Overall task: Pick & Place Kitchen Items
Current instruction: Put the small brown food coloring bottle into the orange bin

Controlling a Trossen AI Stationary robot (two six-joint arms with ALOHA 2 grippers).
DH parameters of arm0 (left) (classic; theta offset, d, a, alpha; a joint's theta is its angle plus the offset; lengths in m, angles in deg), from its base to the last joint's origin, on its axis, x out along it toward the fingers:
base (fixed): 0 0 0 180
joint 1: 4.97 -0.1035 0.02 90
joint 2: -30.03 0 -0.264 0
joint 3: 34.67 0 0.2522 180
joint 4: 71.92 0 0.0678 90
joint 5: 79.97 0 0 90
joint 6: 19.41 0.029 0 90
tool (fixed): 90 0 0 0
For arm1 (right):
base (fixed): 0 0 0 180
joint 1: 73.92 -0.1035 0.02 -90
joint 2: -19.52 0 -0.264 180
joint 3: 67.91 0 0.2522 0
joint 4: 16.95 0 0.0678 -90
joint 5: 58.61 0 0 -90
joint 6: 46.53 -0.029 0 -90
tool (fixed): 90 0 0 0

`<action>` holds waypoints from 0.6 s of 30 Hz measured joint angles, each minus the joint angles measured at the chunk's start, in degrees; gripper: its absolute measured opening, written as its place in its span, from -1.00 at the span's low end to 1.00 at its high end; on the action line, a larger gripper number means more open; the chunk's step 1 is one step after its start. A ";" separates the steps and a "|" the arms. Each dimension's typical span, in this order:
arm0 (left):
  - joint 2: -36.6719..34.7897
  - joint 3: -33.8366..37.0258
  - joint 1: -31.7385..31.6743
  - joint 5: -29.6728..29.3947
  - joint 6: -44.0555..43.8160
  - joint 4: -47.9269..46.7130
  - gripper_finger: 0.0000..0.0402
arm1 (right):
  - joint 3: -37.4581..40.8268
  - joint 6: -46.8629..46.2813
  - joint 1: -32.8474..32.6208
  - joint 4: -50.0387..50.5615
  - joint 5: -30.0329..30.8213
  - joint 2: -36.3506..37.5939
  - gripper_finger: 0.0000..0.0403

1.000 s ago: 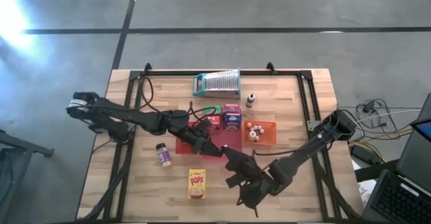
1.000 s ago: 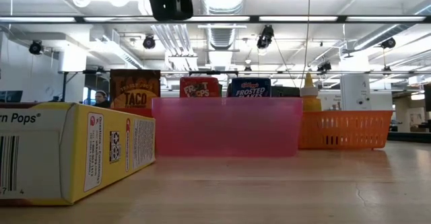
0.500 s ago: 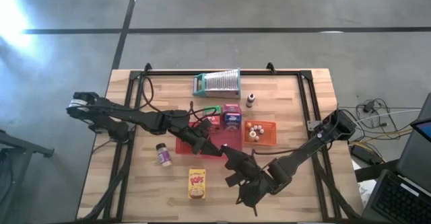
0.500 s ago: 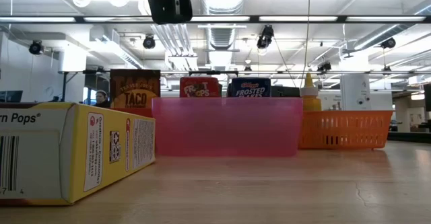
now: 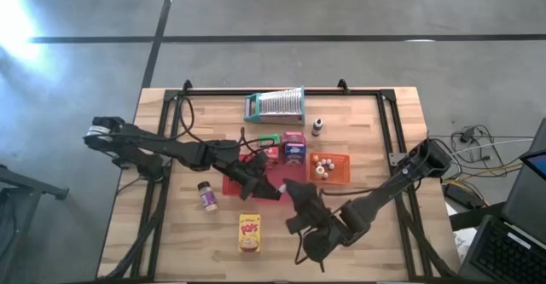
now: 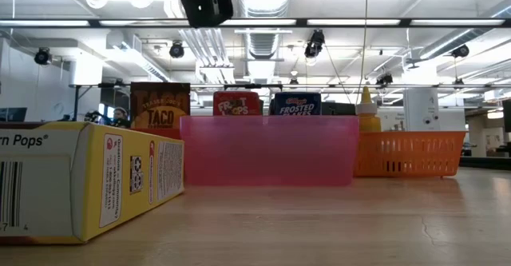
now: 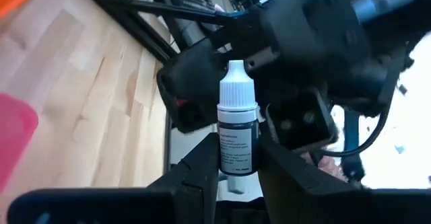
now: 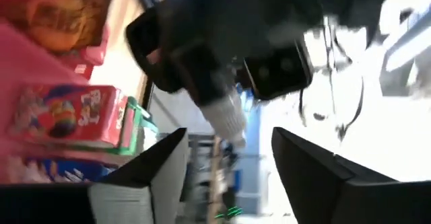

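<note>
While hovering above the red tray point(image 5: 256, 184) mid-desk, our left gripper point(image 7: 237, 173) is grasping a small white-capped bottle point(image 7: 237, 135); our right gripper point(image 5: 300, 192), fingers released, is facing it.

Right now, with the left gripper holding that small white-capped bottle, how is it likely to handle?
The small bottle, pinched in the left gripper, looks tiny, so probably light. Its round, smooth sides could twist or slip. Tall and narrow, it may tip when set down.

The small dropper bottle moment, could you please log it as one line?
left gripper: shut on dropper bottle, above red tray | right gripper: open, facing bottle | stage: handover done
</note>
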 joint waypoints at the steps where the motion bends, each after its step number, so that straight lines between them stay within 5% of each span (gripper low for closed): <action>1: -0.07 0.00 0.00 0.01 1.67 0.00 -0.53 | 0.00 -4.04 -0.05 0.91 0.69 0.23 0.06; 5: -0.14 0.02 0.00 0.01 7.07 -1.67 -0.53 | 0.02 -21.62 -1.34 10.65 -4.20 2.67 0.18; 12: -0.04 0.07 0.00 -1.36 19.56 -5.69 -0.53 | 0.02 -57.21 -2.02 28.90 -32.79 9.83 0.23; 15: 0.00 0.07 0.16 -3.42 28.96 -6.30 -0.53 | 0.16 -63.74 -1.17 29.30 -40.78 11.95 0.19; 18: 0.01 0.07 0.71 -9.67 37.91 -9.40 -0.53 | 0.24 -64.75 -0.86 28.72 -41.89 12.78 0.13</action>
